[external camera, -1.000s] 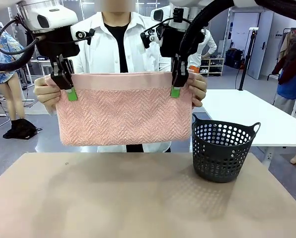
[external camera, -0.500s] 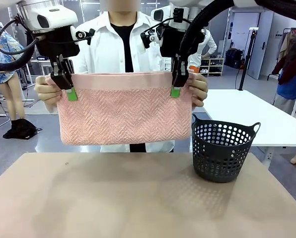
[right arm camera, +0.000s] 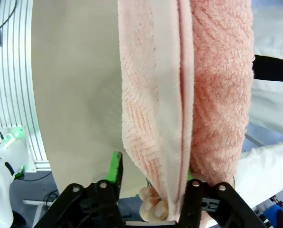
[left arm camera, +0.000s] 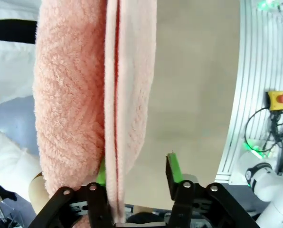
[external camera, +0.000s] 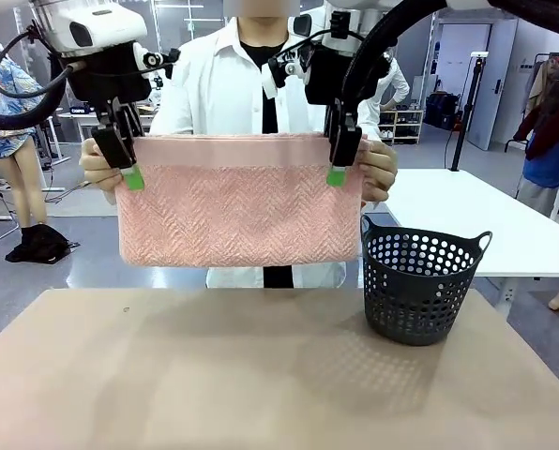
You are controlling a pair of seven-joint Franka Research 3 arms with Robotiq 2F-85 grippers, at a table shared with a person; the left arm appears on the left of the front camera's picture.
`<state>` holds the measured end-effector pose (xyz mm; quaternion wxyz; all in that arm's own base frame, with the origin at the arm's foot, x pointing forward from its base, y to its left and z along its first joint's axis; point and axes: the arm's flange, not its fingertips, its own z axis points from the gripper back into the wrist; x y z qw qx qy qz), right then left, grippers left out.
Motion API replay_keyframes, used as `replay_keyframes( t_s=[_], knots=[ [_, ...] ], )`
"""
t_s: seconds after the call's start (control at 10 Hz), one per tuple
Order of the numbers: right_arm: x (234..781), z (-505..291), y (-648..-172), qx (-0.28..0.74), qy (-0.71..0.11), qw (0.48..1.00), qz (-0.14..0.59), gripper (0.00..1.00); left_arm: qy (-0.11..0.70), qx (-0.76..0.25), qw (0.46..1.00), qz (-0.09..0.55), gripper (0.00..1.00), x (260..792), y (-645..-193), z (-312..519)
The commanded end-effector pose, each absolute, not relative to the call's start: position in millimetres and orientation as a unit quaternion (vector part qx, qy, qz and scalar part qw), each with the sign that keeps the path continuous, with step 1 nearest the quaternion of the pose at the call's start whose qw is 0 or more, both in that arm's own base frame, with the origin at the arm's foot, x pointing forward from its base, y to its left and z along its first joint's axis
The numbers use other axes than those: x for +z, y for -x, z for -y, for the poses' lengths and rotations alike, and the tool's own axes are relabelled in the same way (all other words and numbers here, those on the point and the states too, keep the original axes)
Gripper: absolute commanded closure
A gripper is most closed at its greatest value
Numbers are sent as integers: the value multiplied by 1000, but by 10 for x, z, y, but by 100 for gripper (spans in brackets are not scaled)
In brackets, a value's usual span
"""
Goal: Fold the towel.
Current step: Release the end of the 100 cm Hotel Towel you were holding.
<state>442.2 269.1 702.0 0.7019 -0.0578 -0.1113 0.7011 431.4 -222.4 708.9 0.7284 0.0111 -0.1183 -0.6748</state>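
The salmon-pink towel [external camera: 242,211] hangs folded double above the table, its plain band along the top. A person across the table pinches its upper corners with a hand [external camera: 97,169] on one side and a hand [external camera: 381,171] on the other. My left gripper [external camera: 125,161] stands at the top left edge and my right gripper [external camera: 338,157] at the top right. In the left wrist view the towel [left arm camera: 84,95] hangs between the spread fingers of my left gripper [left arm camera: 136,173], with a gap on one side. My right gripper [right arm camera: 152,175] is likewise open around the towel [right arm camera: 189,95].
A dark perforated basket [external camera: 420,281] stands on the beige table [external camera: 214,375] at the right, just below the towel's right corner. A white table [external camera: 476,225] sits behind it. The person in a white shirt [external camera: 214,94] stands directly behind the towel.
Both grippers have gone from shut on the towel's top edge to open. The person's hands now carry the towel, which has risen slightly and drifted a little right.
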Motion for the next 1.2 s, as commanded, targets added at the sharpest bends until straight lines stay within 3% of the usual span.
replay_keyframes(
  t_s=[0.0,0.1,0.3,0.5,0.8,1.1],
  knots=[
    [7178,-2595,-4342,681,58,720,126,0,6,-668,729,151,18,7292,-4246,2093],
    [7345,-2461,-4304,667,40,728,154,17,18,-658,732,178,0,7448,-4202,1958],
    [7671,-2047,-4272,620,-9,757,206,0,54,-620,741,252,0,7862,-4048,1550],
    [7955,-1496,-4202,554,-78,784,268,0,74,-553,766,319,0,8147,-3830,1055],
    [8143,-614,-3915,446,-80,832,320,0,67,-444,813,370,0,8341,-3343,296],
    [8163,197,-3519,349,-76,870,340,0,43,-356,856,372,0,8311,-2861,-381]
  ],
)
